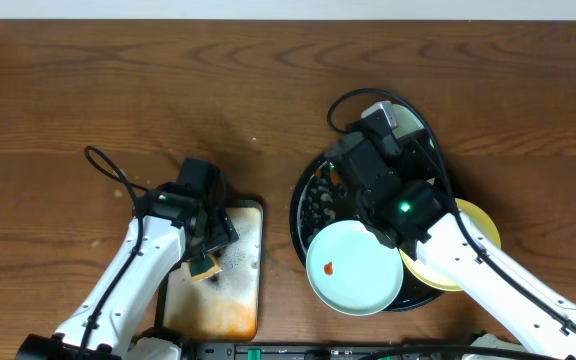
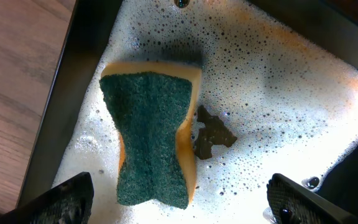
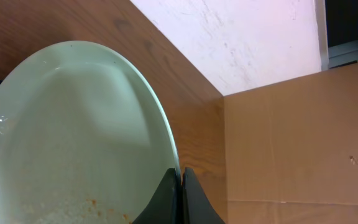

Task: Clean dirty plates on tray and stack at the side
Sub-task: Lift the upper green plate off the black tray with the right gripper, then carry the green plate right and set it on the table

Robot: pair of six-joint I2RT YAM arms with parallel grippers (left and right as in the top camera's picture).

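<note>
We see a brown wooden table (image 1: 118, 90). On it, at the lower left of the overhead view, lies a rectangular stained metal tray (image 1: 236, 295) covered with white foam. In the foam rests a yellow sponge with a green scouring face (image 2: 151, 143), green side up. Just right of it is a small dark gap in the foam. In the right wrist view brown cardboard (image 3: 291, 143) fills the right side.
</note>
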